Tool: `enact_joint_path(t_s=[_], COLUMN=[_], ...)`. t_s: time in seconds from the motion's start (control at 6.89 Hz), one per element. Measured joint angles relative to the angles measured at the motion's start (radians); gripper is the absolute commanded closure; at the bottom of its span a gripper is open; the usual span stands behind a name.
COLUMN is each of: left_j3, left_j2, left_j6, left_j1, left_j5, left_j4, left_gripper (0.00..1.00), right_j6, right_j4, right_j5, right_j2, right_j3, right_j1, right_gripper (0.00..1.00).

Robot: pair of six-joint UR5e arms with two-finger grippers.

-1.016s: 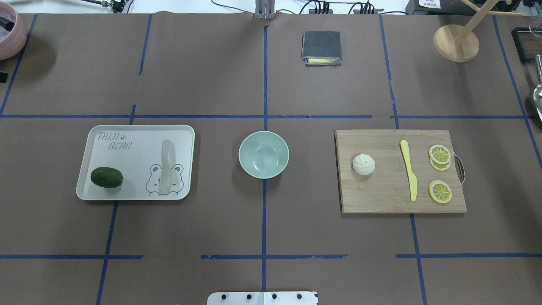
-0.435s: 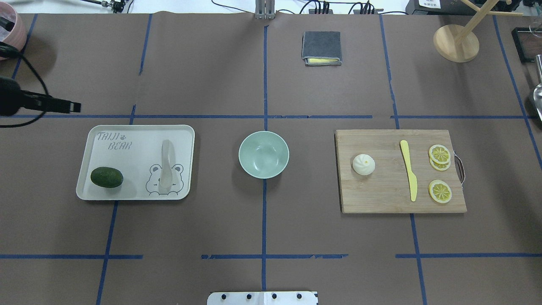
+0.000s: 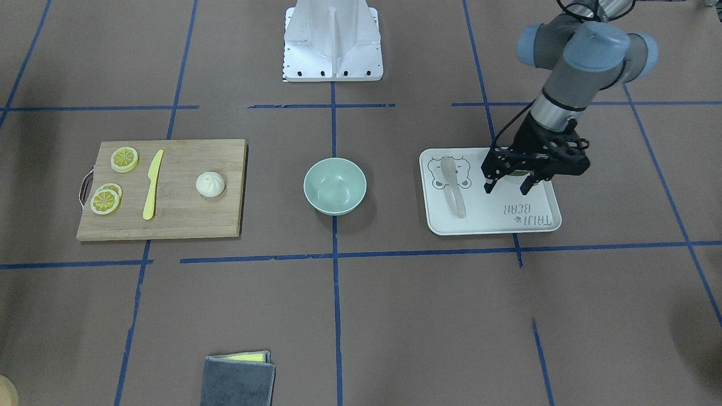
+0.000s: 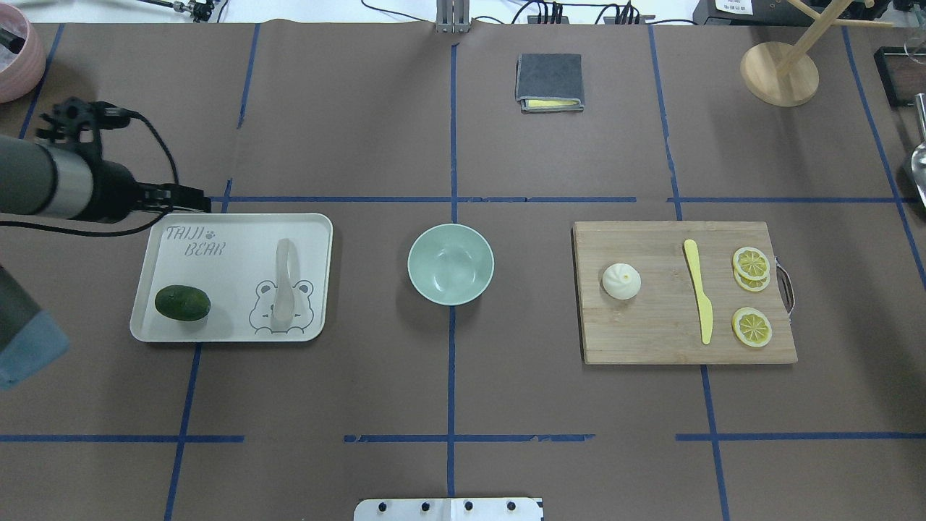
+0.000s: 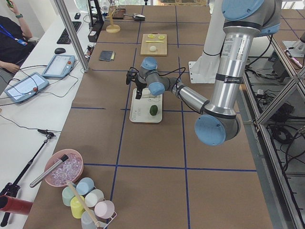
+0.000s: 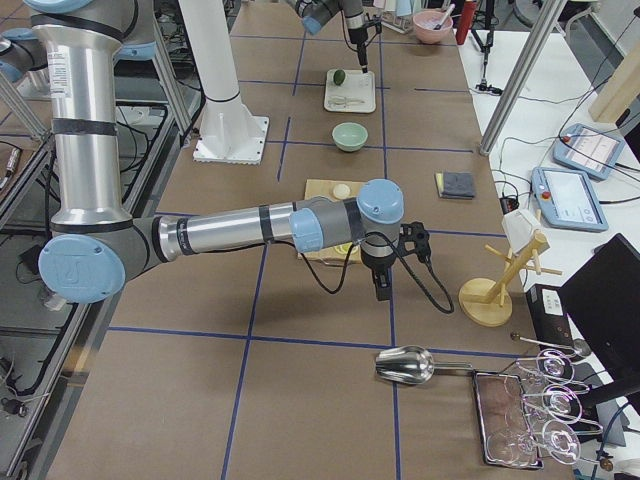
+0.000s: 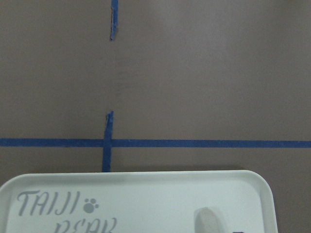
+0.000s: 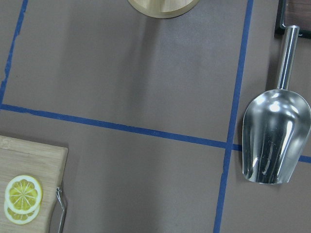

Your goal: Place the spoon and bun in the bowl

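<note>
Item, left gripper: absent from the overhead view a second ago and only at that view's left edge shortly after, it now stands at the far edge of the tray. Its fingers are spread wide with nothing between them, and it is held above the surface. Item, spoon: lies on the tray over the bear print, scoop toward the robot and handle pointing away, unmoved. The gripper is near it but not yet over it (the handle's tip just enters the bottom of the left wrist view). Item, dark green fruit: same tray, apart from the spoon, not wanted. Item, bowl: empty, mid-table between the tray and the cutting board, unmoved. Item, bun: on the board's bowl-side end, unmoved, apart from the yellow knife. Item, right gripper: out past the board on the robot's right and seen only from the side, so whether its fingers are apart cannot be told. Assessment: the change is approach only. Nothing of the task is done, and the left arm appears to be going for the spoon first.
</note>
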Motion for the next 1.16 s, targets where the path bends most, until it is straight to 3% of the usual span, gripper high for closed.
enact_joint_path(t_s=[0.29, 0.73, 0.87, 1.02, 1.16], left_j3=[0.043, 0.077, 0.090, 0.098, 0.099], left_j2=[-0.038, -0.051, -0.055, -0.060, -0.063], left_j6=[-0.009, -0.011, -0.010, -0.010, -0.018], left_j1=[0.060, 0.114, 0.120, 0.122, 0.122], left_j5=[0.015, 0.042, 0.044, 0.044, 0.044], left_j4=[0.037, 0.041, 0.041, 0.041, 0.040], left_gripper=[0.23, 0.33, 0.48, 0.77, 1.00], right_j6=[0.000, 0.000, 0.000, 0.000, 0.000], right_j4=[0.000, 0.000, 0.000, 0.000, 0.000], right_j5=[0.001, 0.001, 0.001, 0.001, 0.001], right_j2=[0.000, 0.000, 0.000, 0.000, 0.000], right_j3=[0.000, -0.002, -0.003, -0.003, -0.003], right_j1=[0.000, 0.000, 0.000, 0.000, 0.000], right_gripper=[0.00, 0.00, 0.00, 0.00, 0.00])
